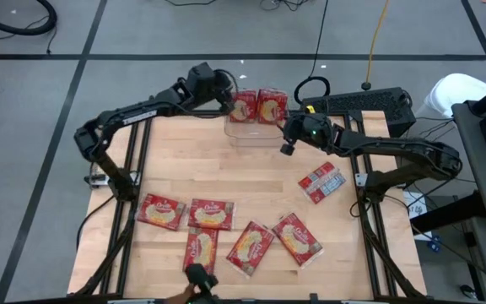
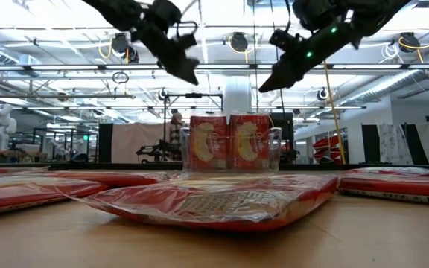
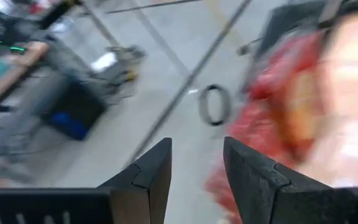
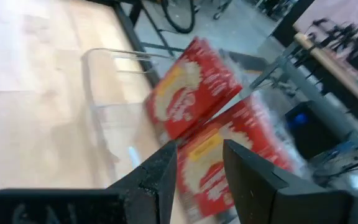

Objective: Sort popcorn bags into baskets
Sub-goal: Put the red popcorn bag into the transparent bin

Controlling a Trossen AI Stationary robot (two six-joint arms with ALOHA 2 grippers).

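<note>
The clear basket [image 1: 251, 138] stands at the table's far middle with two red popcorn bags [image 1: 243, 107] [image 1: 272, 106] upright in it, side by side, their lower edges on its floor; the low view shows the same bags [image 2: 208, 141] [image 2: 249, 141]. My left gripper [image 1: 228, 102] hangs open above the basket's left end, beside the left bag, with nothing between its fingers [image 3: 197, 149]. On the basket's right, my right gripper [image 1: 286, 142] is raised and open [image 4: 199, 149] and points at the bags. Several more bags [image 1: 210, 214] lie flat near the table's front.
One bag [image 1: 321, 182] lies white and blue back up at the right middle. A dark keyboard-like unit [image 1: 361, 103] sits at the far right. Bare wood spreads between the basket and the front row of bags. A dark object [image 1: 199, 279] stands at the near edge.
</note>
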